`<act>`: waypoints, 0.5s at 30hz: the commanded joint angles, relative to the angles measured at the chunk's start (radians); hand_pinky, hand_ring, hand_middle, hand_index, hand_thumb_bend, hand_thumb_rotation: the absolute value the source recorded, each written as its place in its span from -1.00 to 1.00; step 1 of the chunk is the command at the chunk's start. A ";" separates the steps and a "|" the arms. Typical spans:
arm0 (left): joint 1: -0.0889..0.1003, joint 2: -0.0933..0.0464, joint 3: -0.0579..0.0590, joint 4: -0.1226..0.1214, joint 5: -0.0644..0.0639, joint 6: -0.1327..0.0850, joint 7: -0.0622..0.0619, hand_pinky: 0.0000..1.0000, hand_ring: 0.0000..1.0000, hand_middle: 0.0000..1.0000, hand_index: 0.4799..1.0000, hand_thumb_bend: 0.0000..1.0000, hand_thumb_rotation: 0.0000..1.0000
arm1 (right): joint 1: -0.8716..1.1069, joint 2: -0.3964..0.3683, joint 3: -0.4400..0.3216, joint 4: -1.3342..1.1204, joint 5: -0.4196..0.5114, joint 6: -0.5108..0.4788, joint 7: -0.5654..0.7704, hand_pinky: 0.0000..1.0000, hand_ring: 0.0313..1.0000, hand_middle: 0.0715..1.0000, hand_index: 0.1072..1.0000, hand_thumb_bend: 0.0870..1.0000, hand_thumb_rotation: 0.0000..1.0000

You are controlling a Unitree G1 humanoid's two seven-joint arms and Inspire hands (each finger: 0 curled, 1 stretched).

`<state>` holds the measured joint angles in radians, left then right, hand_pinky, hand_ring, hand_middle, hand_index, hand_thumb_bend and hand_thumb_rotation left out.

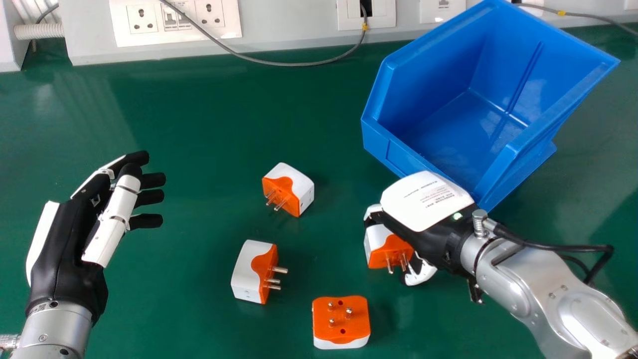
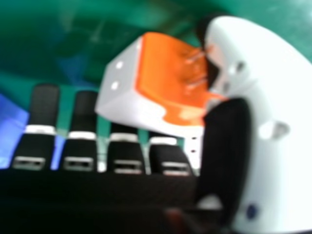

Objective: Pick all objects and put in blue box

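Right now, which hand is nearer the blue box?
The right. The right hand is by the near side of the blue box; the left hand is far off to the box's left.

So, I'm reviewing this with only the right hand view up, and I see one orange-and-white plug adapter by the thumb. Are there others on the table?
Observer: Yes, in the head view three more plug adapters lie on the green table.
Operator: Which is nearest the robot?
Observer: The one with its pins pointing up, near that view's bottom edge.
Operator: Anything farther left?
Observer: The left hand, nearly closed and holding nothing, with its palm turned toward the adapters.
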<state>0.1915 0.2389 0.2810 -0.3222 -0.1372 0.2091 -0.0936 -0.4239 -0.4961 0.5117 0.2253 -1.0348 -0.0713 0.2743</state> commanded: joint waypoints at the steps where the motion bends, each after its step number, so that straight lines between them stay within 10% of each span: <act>1: -0.001 -0.005 -0.001 -0.026 0.007 -0.001 0.007 0.25 0.46 0.47 0.22 -0.40 0.44 | -0.025 0.007 0.012 0.005 -0.019 0.015 -0.008 0.26 0.48 0.53 0.42 -0.35 -1.00; 6: -0.002 -0.007 -0.007 -0.031 0.011 0.001 0.013 0.25 0.46 0.47 0.22 -0.41 0.44 | -0.018 0.023 0.009 0.024 -0.022 0.018 -0.089 0.22 0.42 0.46 0.35 -0.22 -1.00; 15: -0.005 -0.007 -0.011 -0.029 0.019 -0.002 0.013 0.25 0.46 0.47 0.22 -0.41 0.44 | -0.020 0.013 0.007 0.060 -0.009 -0.041 -0.204 -0.39 -0.31 -0.19 0.02 -0.11 -0.91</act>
<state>0.1913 0.2326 0.2691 -0.3261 -0.1269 0.2104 -0.0856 -0.4289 -0.4798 0.5247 0.3034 -1.0580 -0.1066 0.0763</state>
